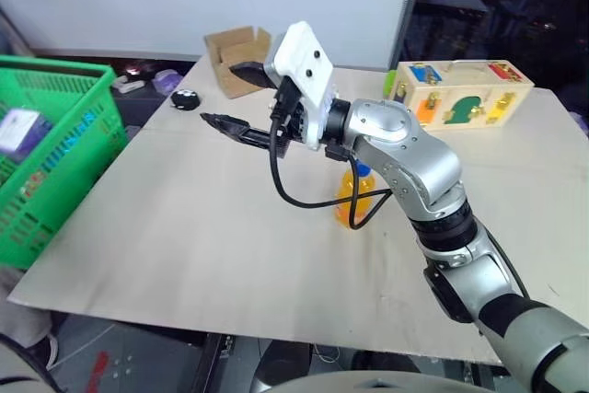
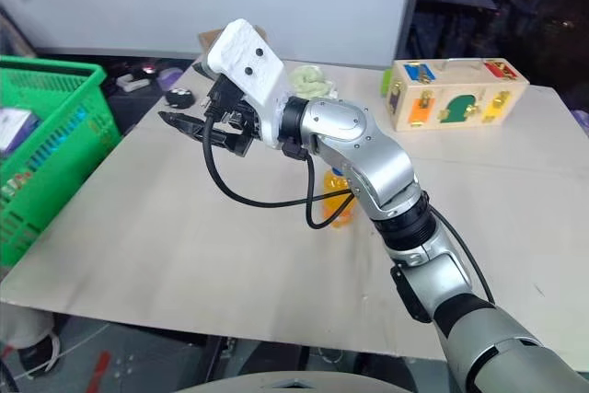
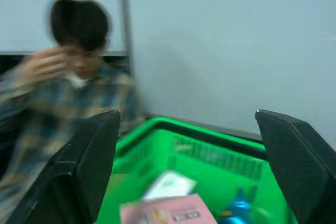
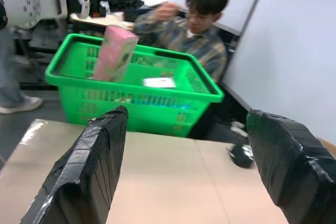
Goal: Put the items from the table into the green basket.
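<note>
Right gripper [image 1: 241,98]: hung above the table's middle, pointing toward nine o'clock; its two black fingers stood well apart and held nothing.
Right fingers [image 4: 92,171]: in the right wrist view they were spread wide, with bare tabletop between them and the basket beyond.
Table [image 1: 184,227]: pale beige top, bare across its near half.
Orange-drink bottle [image 1: 352,196]: stood upright on the table just behind the right forearm, near the table's middle; blue cap partly hidden by the arm.
Green basket [image 1: 55,149]: sat off the table's edge at nine o'clock, its rim well above the tabletop.
Pink-and-white carton [image 4: 114,52]: stood tilted inside the basket, its upper end rising above the rim, touched by neither gripper.
Left gripper [image 3: 189,166]: was above the basket, fingers spread wide and empty; the carton [image 3: 168,211] lay just below them.
Other basket contents: a small white packet [image 4: 158,82] and something blue [image 3: 239,208], too blurred to name.
Black round object [image 1: 185,98]: at eleven o'clock on the table.
Cardboard box [image 1: 237,54]: open, at twelve o'clock on the far edge.
Wooden toy box [image 1: 460,94]: at two o'clock, with coloured panels.
Person [image 4: 197,24]: sat beyond the basket in a plaid shirt, one hand raised to the head.
</note>
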Motion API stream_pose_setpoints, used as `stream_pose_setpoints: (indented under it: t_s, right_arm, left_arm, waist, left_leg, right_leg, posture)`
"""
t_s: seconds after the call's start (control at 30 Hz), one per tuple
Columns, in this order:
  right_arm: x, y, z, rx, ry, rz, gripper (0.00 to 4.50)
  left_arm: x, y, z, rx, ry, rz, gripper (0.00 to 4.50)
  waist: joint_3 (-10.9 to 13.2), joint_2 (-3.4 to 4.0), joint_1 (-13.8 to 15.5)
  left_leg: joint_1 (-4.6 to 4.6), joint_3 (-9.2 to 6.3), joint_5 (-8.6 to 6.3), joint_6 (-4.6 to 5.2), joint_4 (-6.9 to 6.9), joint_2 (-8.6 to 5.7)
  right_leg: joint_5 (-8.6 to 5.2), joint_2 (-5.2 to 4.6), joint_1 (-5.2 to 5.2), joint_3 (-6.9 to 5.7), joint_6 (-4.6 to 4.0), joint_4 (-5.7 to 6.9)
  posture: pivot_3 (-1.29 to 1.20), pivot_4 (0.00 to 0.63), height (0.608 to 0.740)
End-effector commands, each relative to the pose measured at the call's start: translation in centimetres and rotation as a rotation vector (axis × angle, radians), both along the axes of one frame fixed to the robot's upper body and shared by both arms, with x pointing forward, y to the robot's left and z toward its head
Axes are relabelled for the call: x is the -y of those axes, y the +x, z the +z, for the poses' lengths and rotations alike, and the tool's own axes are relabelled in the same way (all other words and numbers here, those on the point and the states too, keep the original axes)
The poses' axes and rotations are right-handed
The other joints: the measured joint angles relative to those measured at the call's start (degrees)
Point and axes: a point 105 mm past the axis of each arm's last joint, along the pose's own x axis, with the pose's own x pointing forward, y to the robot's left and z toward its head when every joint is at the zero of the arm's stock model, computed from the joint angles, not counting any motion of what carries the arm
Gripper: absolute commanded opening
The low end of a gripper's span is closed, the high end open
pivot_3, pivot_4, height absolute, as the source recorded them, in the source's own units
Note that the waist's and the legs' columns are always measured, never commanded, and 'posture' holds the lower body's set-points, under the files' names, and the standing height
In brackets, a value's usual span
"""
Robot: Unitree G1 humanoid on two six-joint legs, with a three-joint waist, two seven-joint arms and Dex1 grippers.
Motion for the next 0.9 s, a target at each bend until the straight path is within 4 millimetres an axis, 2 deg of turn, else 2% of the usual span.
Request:
stream_pose_setpoints:
  t_s: [0.03, 0.07, 0.13, 0.2, 0.27, 0.3, 0.37, 0.43, 0.47, 0.53, 0.63, 0.77, 0.9]
  right_arm:
    - [1.3, -0.5, 0.8, 0.042, 0.028, 0.016, 3.84]
    - [1.8, -0.5, 0.7, 0.046, 0.024, 0.023, 3.84]
    - [3.3, -0.6, -0.1, 0.063, 0.0, 0.037, 3.84]
    - [5.0, -1.0, -1.2, 0.064, -0.042, 0.062, 3.84]
    - [6.9, -1.2, -2.1, 0.05, -0.082, 0.066, 3.84]
    - [7.4, -1.3, -2.3, 0.046, -0.092, 0.066, 3.84]
    - [9.9, -1.6, -3.6, 0.009, -0.155, 0.048, 3.84]
    - [11.9, -2.0, -4.4, -0.031, -0.204, 0.021, 3.84]
    - [12.4, -2.1, -4.6, -0.044, -0.217, 0.01, 3.84]
    - [15.2, -2.6, -5.4, -0.07, -0.285, -0.069, 3.84]
    - [17.3, -3.3, -6.4, -0.088, -0.357, -0.15, 3.84]
    - [18.5, -3.8, -7.3, -0.108, -0.372, -0.239, 3.84]
    - [19.1, -4.3, -8.1, -0.124, -0.381, -0.297, 3.84]
  left_arm:
    - [3.3, 0.2, 1.8, 0.063, 0.076, -0.245, 4.44]
    - [4.8, 0.5, 1.4, 0.048, 0.076, -0.34, 4.44]
    - [10.1, 0.7, -0.4, -0.009, 0.053, -0.574, 4.44]
    - [16.0, -0.2, -3.5, -0.137, 0.047, -0.768, 4.44]
    - [20.7, -1.1, -6.7, -0.249, 0.029, -0.904, 4.44]
    - [21.9, -1.5, -7.4, -0.275, 0.017, -0.935, 4.44]
    - [25.8, -1.6, -11.0, -0.395, 0.048, -1.029, 4.44]
    - [28.5, -1.4, -13.5, -0.475, 0.092, -1.097, 4.44]
    - [29.1, -1.2, -14.1, -0.493, 0.109, -1.108, 4.44]
    - [31.9, 0.2, -16.7, -0.554, 0.17, -1.177, 4.44]
    - [34.5, 1.4, -18.6, -0.594, 0.203, -1.263, 4.44]
    - [36.2, 4.1, -19.8, -0.581, 0.21, -1.276, 4.44]
    - [38.5, 5.2, -20.3, -0.566, 0.202, -1.353, 4.44]
  waist:
    - [0.0, 0.0, -1.04]
    - [0.01, 0.02, -1.52]
    - [0.02, 0.08, -2.2]
    - [0.02, 0.07, -2.5]
    - [0.01, 0.05, -2.93]
    - [0.01, 0.04, -3.05]
    - [0.03, 0.1, -2.84]
    - [-0.05, 0.37, -2.19]
    - [-0.05, 0.8, -1.97]
    - [-0.1, 1.29, -1.62]
    - [-0.16, 1.46, -2.3]
    - [-0.18, 1.4, -5.73]
    - [-0.19, 1.4, -9.07]
  left_leg:
    - [0.02, 0.0, 0.0, 0.0, 0.01, 0.0]
    - [0.02, -0.01, 0.0, 0.0, 0.03, -0.01]
    - [0.0, -0.1, 0.01, -0.01, 0.05, 0.17]
    - [0.07, -0.21, -0.01, 0.02, 0.06, 0.25]
    - [0.07, -0.11, -0.13, 0.2, 0.1, 0.23]
    - [0.07, -0.09, -0.15, 0.24, 0.11, 0.23]
    - [0.1, -0.03, -0.19, 0.31, 0.11, 0.23]
    - [0.21, -0.05, -0.18, 0.31, 0.11, 0.23]
    - [0.27, -0.04, -0.18, 0.31, 0.12, 0.24]
    - [0.3, 0.05, -0.16, 0.34, 0.19, 0.09]
    - [0.31, 0.06, -0.12, 0.4, 0.3, -0.14]
    - [0.58, 0.17, -0.12, 0.41, 0.33, -0.11]
    - [0.82, 0.3, -0.14, 0.45, 0.27, -0.07]
  right_leg:
    - [0.01, -0.02, 0.02, 0.04, 0.0, 0.01]
    - [0.0, -0.04, 0.03, 0.03, -0.01, 0.02]
    - [0.01, -0.41, 0.06, 0.15, -0.01, 0.03]
    - [0.02, -0.56, 0.1, 0.47, -0.01, -0.01]
    - [0.03, -0.65, 0.11, 0.63, 0.01, -0.08]
    - [0.03, -0.64, 0.1, 0.64, 0.01, -0.12]
    - [0.03, -0.63, 0.1, 0.7, 0.01, -0.1]
    - [0.02, -0.53, 0.15, 0.7, -0.01, -0.05]
    - [0.02, -0.49, 0.19, 0.72, -0.01, -0.05]
    - [0.01, -0.36, 0.24, 0.81, -0.02, -0.05]
    - [0.01, -0.02, 0.4, 0.65, -0.01, -0.03]
    - [0.01, 0.15, 0.52, 0.97, -0.01, 0.0]
    - [0.01, 0.23, 0.59, 1.33, 0.0, 0.0]
  posture:
    - [0.33, 0.0, 0.74]
    - [0.33, 0.0, 0.74]
    - [0.33, 0.0, 0.74]
    - [0.33, 0.0, 0.74]
    - [0.31, 0.0, 0.74]
    - [0.31, 0.0, 0.74]
    - [0.29, 0.0, 0.74]
    - [0.26, 0.0, 0.74]
    - [0.2, 0.0, 0.74]
    - [0.16, 0.0, 0.74]
    - [0.08, 0.0, 0.74]
    - [-0.02, 0.0, 0.74]
    - [-0.08, 0.0, 0.74]
